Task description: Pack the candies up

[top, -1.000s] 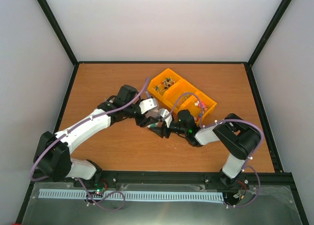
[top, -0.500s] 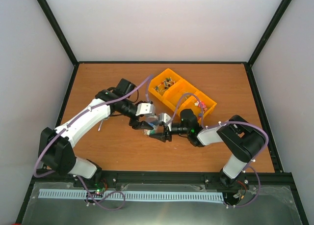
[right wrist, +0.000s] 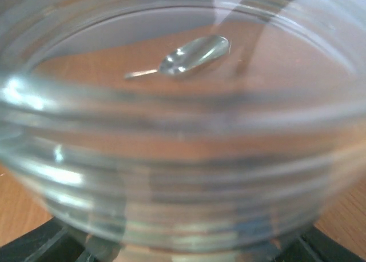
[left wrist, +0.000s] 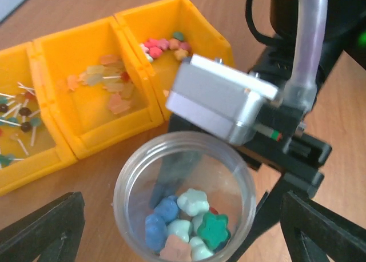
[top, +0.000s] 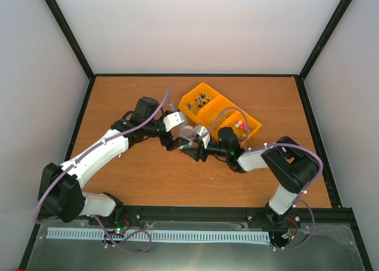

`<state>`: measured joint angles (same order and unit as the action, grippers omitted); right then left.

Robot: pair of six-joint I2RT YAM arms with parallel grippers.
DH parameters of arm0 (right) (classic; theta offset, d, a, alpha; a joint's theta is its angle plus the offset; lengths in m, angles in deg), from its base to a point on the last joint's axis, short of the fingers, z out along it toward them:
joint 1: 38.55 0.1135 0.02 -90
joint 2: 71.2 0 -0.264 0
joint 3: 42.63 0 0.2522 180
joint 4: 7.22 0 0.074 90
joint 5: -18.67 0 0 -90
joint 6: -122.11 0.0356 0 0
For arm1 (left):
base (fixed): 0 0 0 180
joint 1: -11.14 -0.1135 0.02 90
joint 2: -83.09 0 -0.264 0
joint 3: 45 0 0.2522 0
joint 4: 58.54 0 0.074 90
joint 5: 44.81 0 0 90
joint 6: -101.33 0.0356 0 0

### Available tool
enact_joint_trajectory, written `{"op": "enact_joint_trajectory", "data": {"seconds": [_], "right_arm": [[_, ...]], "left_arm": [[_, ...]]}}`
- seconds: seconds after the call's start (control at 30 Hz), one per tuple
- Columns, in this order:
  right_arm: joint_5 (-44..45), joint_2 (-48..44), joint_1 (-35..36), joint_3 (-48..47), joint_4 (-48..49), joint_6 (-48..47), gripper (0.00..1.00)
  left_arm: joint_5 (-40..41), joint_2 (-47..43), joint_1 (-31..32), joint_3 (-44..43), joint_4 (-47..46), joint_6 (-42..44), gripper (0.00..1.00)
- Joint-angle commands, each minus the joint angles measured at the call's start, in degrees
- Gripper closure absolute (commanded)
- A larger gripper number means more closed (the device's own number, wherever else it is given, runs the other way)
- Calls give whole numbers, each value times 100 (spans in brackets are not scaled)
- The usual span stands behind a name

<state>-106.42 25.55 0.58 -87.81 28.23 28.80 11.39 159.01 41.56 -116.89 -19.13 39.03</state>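
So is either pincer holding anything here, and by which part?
The right pincer holds the clear jar by its side wall, below the rim. The left pincer is open, around the jar, holding nothing.

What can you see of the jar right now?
The jar is a clear, round plastic tub with a clear lid on, mouth up. A few flower-shaped candies, blue, white, green and pink, lie on its bottom. It sits beside the yellow bin. The right gripper clamps its wall. The left gripper stands open around it, not touching.
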Motion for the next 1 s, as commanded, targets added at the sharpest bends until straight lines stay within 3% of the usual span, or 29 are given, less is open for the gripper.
{"op": "enact_joint_trajectory", "data": {"seconds": [0.0,0.2,0.57,0.87,0.97], "right_arm": [[638,146,47,-288,-21,313,90],[832,83,145,-314,-121,294,90],[822,-46,211,-272,-87,329,90],[815,-20,217,-279,-135,297,90],[707,-50,202,-256,-127,194,92]], "left_arm": [[593,94,225,3,-721,-671,6],[1123,319,420,-78,-928,-784,7],[1363,633,438,-154,-933,-966,9],[1101,517,432,-175,-868,-866,32],[528,421,350,-181,-667,-654,40]]}}
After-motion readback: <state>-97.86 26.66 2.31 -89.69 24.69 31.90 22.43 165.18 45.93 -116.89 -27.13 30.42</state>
